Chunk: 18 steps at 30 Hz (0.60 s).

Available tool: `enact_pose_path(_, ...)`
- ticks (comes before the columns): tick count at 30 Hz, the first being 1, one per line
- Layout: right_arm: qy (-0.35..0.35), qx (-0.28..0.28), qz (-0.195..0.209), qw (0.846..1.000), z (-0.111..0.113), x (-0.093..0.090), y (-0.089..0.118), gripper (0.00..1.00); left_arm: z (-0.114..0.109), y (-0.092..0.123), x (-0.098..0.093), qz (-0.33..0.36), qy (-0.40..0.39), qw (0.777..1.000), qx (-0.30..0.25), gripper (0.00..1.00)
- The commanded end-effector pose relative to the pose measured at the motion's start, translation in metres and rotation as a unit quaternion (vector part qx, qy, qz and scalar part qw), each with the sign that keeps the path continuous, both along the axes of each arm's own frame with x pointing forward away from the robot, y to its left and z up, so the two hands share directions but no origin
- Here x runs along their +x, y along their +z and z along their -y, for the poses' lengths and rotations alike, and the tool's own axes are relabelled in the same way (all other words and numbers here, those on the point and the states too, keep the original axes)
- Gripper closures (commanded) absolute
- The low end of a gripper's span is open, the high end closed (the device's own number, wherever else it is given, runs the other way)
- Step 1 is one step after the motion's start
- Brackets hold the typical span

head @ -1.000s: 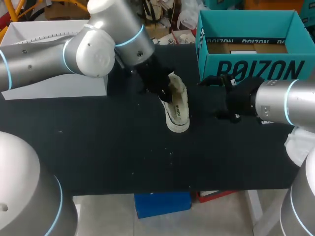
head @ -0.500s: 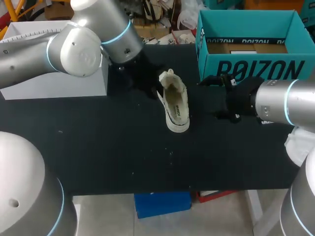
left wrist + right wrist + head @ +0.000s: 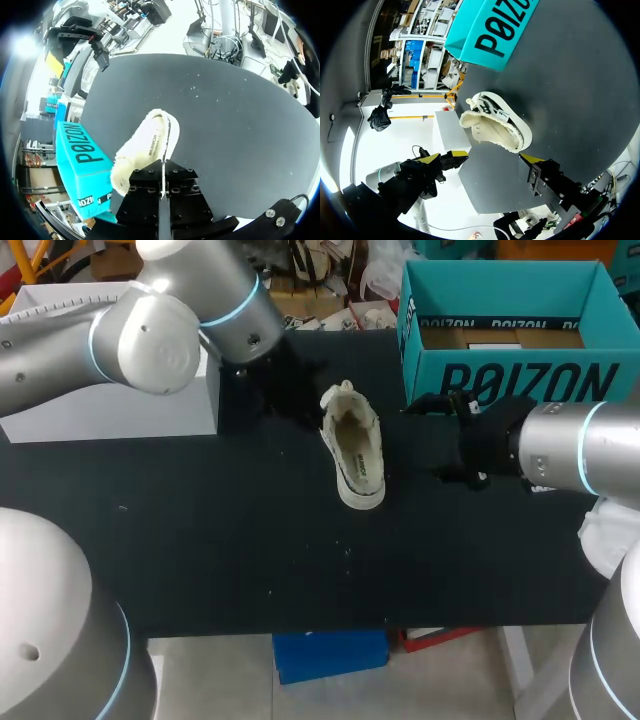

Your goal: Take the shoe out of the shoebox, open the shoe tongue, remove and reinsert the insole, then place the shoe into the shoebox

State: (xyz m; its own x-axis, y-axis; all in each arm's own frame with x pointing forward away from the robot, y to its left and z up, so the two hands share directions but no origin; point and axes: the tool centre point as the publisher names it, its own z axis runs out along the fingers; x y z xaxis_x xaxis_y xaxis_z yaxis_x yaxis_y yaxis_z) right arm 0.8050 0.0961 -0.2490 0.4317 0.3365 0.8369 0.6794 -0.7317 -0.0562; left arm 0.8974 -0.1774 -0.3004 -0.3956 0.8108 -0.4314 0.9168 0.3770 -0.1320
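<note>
Though near shoe (image 3: 495, 126), right gripper (image 3: 492, 156) spread, empty

Bright, even light falls from above. The black table (image 3: 200, 540) looks matte; the pale shoe (image 3: 355, 450) and silver left arm (image 3: 150, 330) gleam softly.

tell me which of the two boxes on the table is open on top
The teal shoebox on the right: open top, brown cardboard showing inside. The white box on the left is open on top too.
</note>
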Motion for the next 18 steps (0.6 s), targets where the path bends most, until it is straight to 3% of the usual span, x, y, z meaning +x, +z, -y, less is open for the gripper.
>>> enact_pose_path(1, -0.172, -0.032, 0.023, 0.984, -0.001, -0.008, -0.003, 0.00, -0.002, -0.001, 0.007, 0.005, 0.016, 1.000, -0.019, 1.00)
enact_pose_path(8, -0.172, -0.032, 0.023, 0.984, -0.001, -0.008, -0.003, 0.00, 0.000, 0.006, 0.028, 0.021, 0.086, 0.994, -0.063, 1.00)
enact_pose_path(18, -0.172, -0.032, 0.023, 0.984, -0.001, -0.008, -0.003, 0.00, 0.006, 0.006, 0.076, 0.050, 0.184, 0.977, -0.099, 1.00)
